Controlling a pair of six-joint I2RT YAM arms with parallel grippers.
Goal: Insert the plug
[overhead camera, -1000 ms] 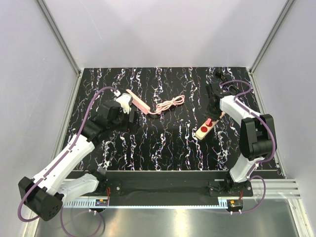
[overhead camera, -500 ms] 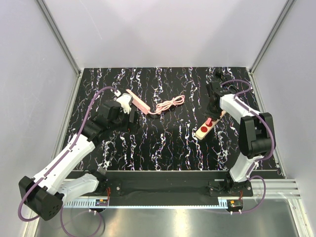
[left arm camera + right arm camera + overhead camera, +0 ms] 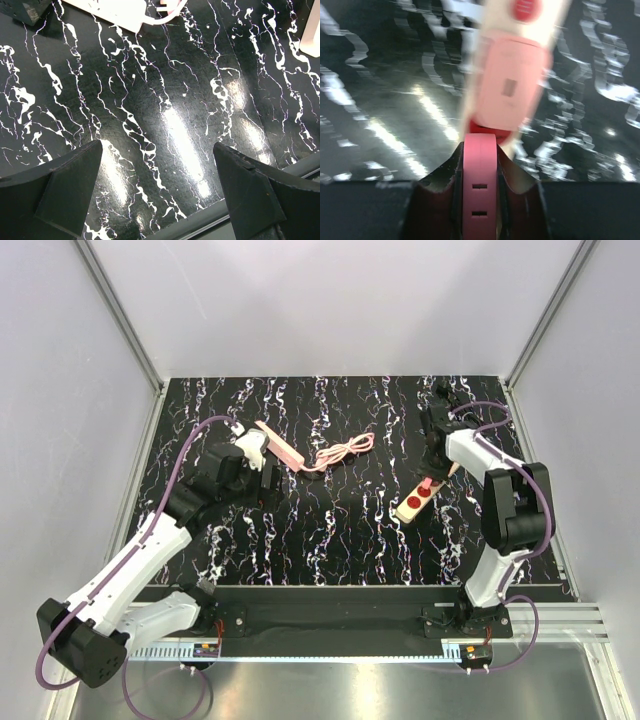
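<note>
My right gripper (image 3: 433, 458) is shut on a red-pink plug (image 3: 480, 190), which stands between the fingers (image 3: 440, 180) in the right wrist view. The plug's front end is at the far end of the cream power strip (image 3: 415, 502), which has red round sockets and lies on the black marbled table at the right. In the right wrist view the strip (image 3: 520, 30) is motion-blurred, with a paler pink block (image 3: 510, 87) on it just beyond the plug. My left gripper (image 3: 266, 480) is open and empty over bare table (image 3: 157, 150).
A pale pink bar (image 3: 281, 444) with a coiled pink cable (image 3: 345, 451) lies at the back centre left, just beyond my left gripper; its end shows in the left wrist view (image 3: 115, 11). Grey walls enclose the table on three sides.
My right gripper with the plug has shifted slightly at the strip's far end, and the strip has not moved. The left arm has not moved.
</note>
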